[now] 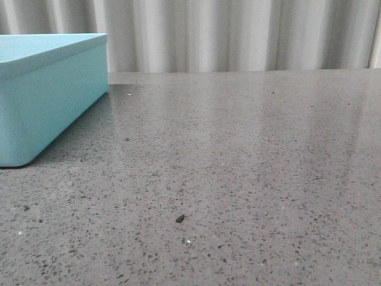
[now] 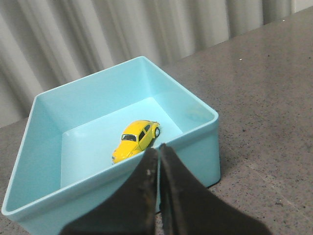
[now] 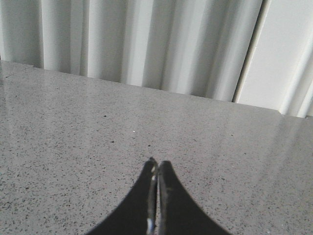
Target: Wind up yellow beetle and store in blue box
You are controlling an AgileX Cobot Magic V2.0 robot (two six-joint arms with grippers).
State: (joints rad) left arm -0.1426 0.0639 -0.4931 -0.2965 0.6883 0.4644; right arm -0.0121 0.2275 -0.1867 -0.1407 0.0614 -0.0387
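Resting on the floor of the large light blue matte box (image 2: 190, 115) is the small glossy yellow toy beetle (image 2: 135, 141). Both the left gripper (image 2: 158, 151) and right gripper (image 3: 157, 166) are seen pressed together, gripping nothing.

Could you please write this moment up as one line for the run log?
yellow beetle: inside blue box, on its wheels | left gripper: shut, empty, outside box | right gripper: shut, empty, over table

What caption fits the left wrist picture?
Yellow beetle sits inside the blue box; shut left gripper empty above.
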